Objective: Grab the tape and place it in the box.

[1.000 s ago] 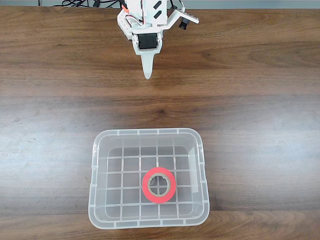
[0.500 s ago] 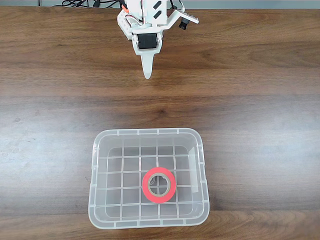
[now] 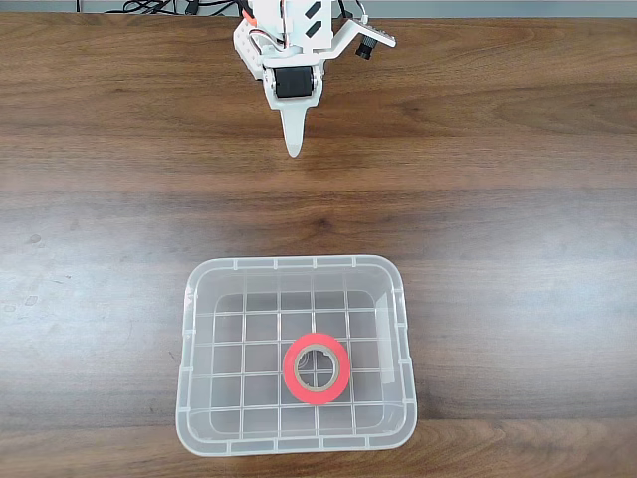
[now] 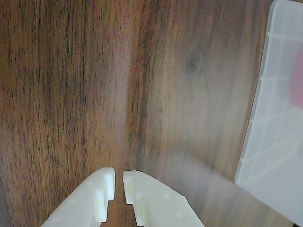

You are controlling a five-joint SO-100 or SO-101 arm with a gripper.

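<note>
The red tape (image 3: 317,368) lies flat on the grid bottom of the clear box (image 3: 189,398), a little right of its centre, near the front table edge in the fixed view. My white gripper (image 3: 293,149) hangs far back near the arm's base, well clear of the box, its fingers together and holding nothing. In the wrist view the gripper (image 4: 119,178) enters from the bottom with only a thin slit between its tips, above bare wood. The box (image 4: 270,118) fills the right edge there, and a red blur of the tape (image 4: 298,80) shows through its wall.
A dark wooden table (image 3: 518,199) spreads on all sides of the box. Black cables (image 3: 159,6) run along the back edge behind the arm's base (image 3: 294,40).
</note>
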